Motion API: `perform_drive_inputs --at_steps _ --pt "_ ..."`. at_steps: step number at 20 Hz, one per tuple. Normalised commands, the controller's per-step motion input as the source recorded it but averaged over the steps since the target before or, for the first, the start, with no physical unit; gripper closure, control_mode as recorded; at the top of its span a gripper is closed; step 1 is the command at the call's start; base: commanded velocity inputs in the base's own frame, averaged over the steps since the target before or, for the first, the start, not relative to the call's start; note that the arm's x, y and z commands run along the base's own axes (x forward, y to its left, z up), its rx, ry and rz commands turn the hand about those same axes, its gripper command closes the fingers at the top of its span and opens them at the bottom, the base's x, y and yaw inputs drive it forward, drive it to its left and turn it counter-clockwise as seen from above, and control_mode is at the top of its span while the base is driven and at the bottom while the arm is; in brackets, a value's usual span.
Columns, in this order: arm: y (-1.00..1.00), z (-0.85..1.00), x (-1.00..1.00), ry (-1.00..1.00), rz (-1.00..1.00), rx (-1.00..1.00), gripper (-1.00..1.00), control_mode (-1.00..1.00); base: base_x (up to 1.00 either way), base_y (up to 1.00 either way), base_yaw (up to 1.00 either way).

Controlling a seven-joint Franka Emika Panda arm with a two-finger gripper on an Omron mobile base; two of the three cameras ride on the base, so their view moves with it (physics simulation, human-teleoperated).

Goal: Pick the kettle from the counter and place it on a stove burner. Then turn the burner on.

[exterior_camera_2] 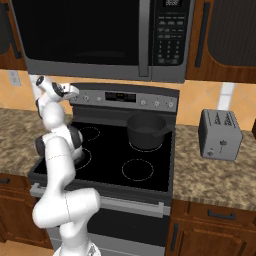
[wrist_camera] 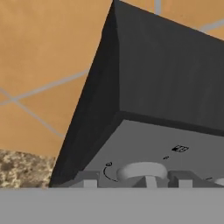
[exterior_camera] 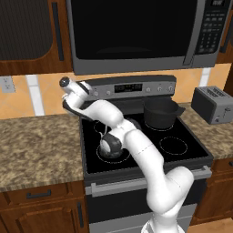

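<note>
My gripper (exterior_camera: 87,89) reaches to the left end of the stove's back control panel (exterior_camera: 132,87). In the hand view its two fingertips (wrist_camera: 89,181) stand apart on either side of a round grey knob (wrist_camera: 142,170), with a small gap to the knob, so the gripper (wrist_camera: 138,181) is open around it. The large front-left stove burner (exterior_camera: 97,156) lies under my elbow, which hides most of the kettle. A grey sliver (exterior_camera: 119,156) shows there. The granite counter (exterior_camera: 36,145) flanks the stove.
A wide dark pot (exterior_camera: 160,113) sits on the back-right burner. A grey toaster (exterior_camera: 214,104) stands on the right counter (exterior_camera_2: 210,175). A black microwave (exterior_camera: 136,32) hangs low over the stove. The front-right burner ring (exterior_camera: 174,145) is bare.
</note>
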Motion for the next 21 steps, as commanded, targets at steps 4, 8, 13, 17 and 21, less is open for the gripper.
perform_drive_inputs --at_steps 4,8,13,17,21 --pt "0.0 0.0 -0.01 -0.29 0.32 -0.18 1.0 -1.0 0.0 0.0 0.0" --pt "0.0 0.0 0.0 -0.25 0.44 -0.3 1.0 -1.0 0.0 0.0 0.0" --pt "0.0 -0.02 0.0 -0.21 0.54 -0.34 1.0 -1.0 0.0 0.0 0.0" --pt "0.0 -0.01 0.0 -0.21 0.58 -0.32 1.0 -1.0 0.0 0.0 0.0" --pt "0.0 0.0 -0.15 -0.27 0.43 -0.21 1.0 -1.0 0.0 0.0 0.0"
